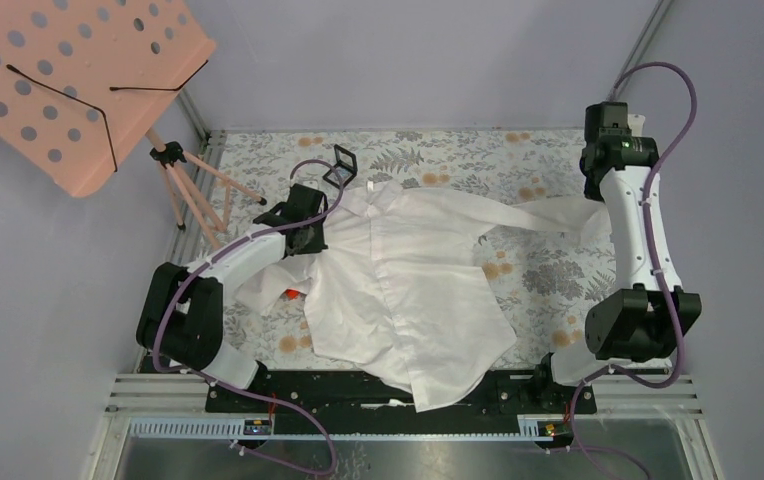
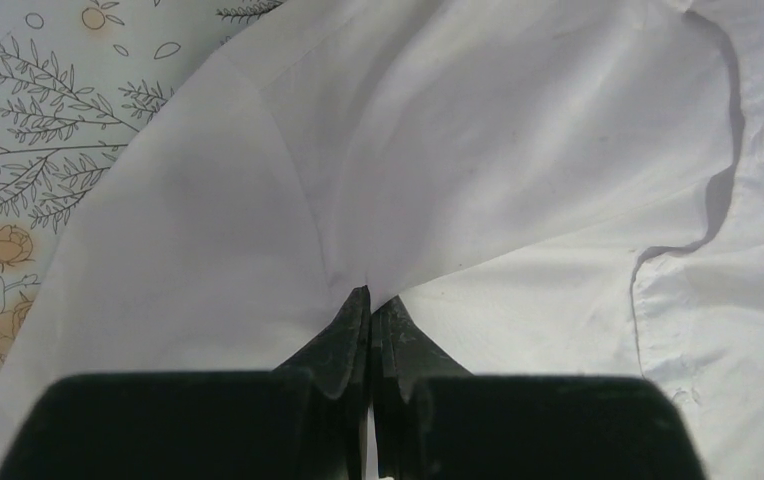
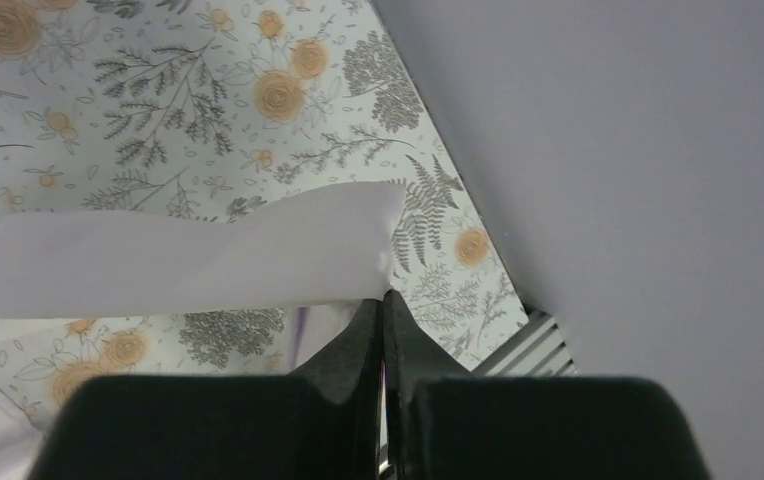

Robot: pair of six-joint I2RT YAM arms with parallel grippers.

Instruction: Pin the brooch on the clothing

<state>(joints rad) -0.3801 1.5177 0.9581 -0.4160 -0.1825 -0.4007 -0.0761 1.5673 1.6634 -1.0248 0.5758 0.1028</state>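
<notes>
Top view: white shirt (image 1: 398, 280) lies front-up on the floral tablecloth (image 1: 548, 270), its collar (image 1: 363, 195) toward the far side. The left gripper (image 1: 314, 238) sits on the shoulder area just left of the collar. The right gripper (image 1: 594, 200) is well to the right of the collar, with one sleeve (image 1: 543, 213) pulled out toward it. An open black case (image 1: 340, 167) is just beyond the collar. A red block (image 1: 288, 294) peeks from under the shirt's edge, left of and nearer than the collar. The brooch is not findable in this view, being too small or hidden.

Left wrist view: left gripper (image 2: 369, 300) has its jaws pressed together on a raised fold of shirt (image 2: 518, 130). Cloth tents up from the pinch. Tablecloth (image 2: 18, 120) shows at the left. No brooch here.

Right wrist view: right gripper (image 3: 382, 300) has its jaws closed on the end of the sleeve (image 3: 178, 265), which is lifted off the tablecloth (image 3: 188, 90). No brooch here.

Handling, as a judgement: the fabric is thin, limp and light. It creases and slides, and it will bunch rather than resist a pin, so it needs to be held taut near the collar or chest. A pinch on a single layer should give the pin a flat spot. The brooch is probably tiny, rigid and easy to drop. Best to take it by its rim, clear of the pin.
</notes>
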